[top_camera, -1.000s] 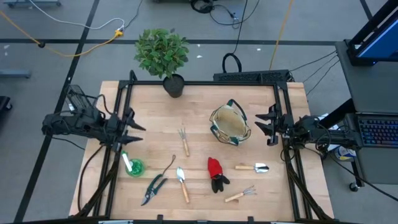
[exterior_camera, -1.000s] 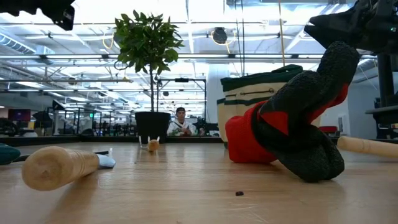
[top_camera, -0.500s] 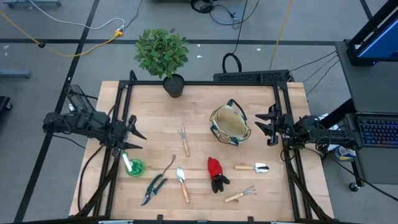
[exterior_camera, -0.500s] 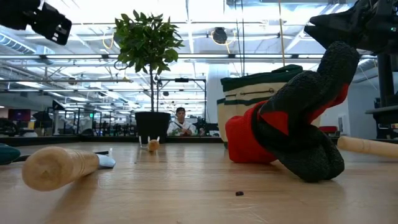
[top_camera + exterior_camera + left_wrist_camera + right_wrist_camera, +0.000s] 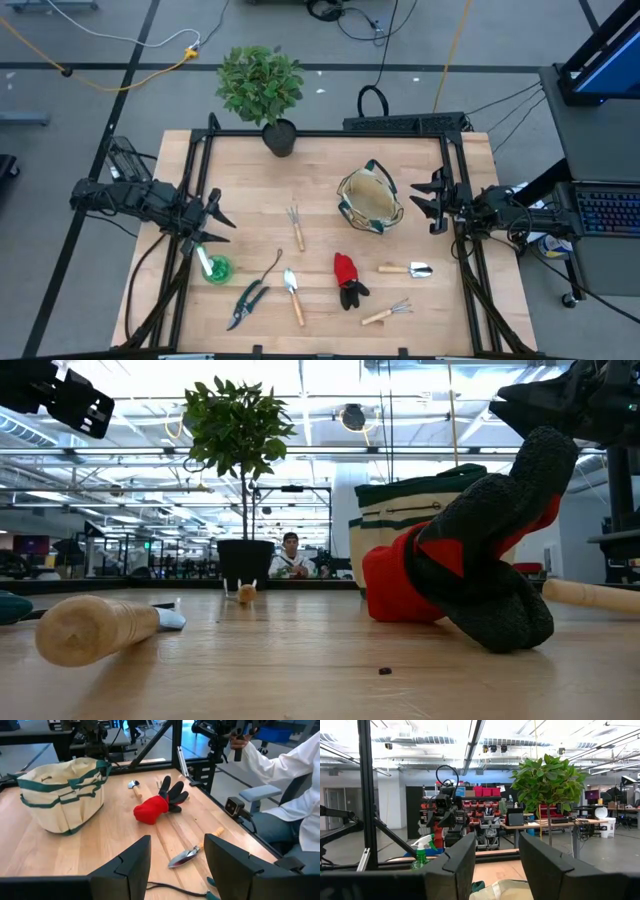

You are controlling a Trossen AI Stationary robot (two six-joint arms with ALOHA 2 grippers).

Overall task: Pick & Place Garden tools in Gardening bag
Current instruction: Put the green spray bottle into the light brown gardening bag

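From the high view I have a pale wood tabletop with a black frame, standing on a grey floor with cables trailing across it. The left gripper hangs over the left edge with its jaws released and nothing between them, just above the green round item. The right gripper waits at the right edge, jaws parted and empty. The bag stands right of centre, open mouth up. Along the near side lie the shears with their cord loop, a trowel, the gloves, a rake and a small shovel; a fork lies nearer the middle. A potted plant sits at the far edge.

At tabletop level, the gloves fill the right foreground, with the bag behind them and a wooden handle at the left. Beyond the plant is a large hall with ceiling lights, and a person sits behind the far edge.

My left wrist view shows the bag, gloves and trowel on the wood, and a person's white sleeve beside the table.

The right wrist view looks across to shelving, a spray bottle and the plant.
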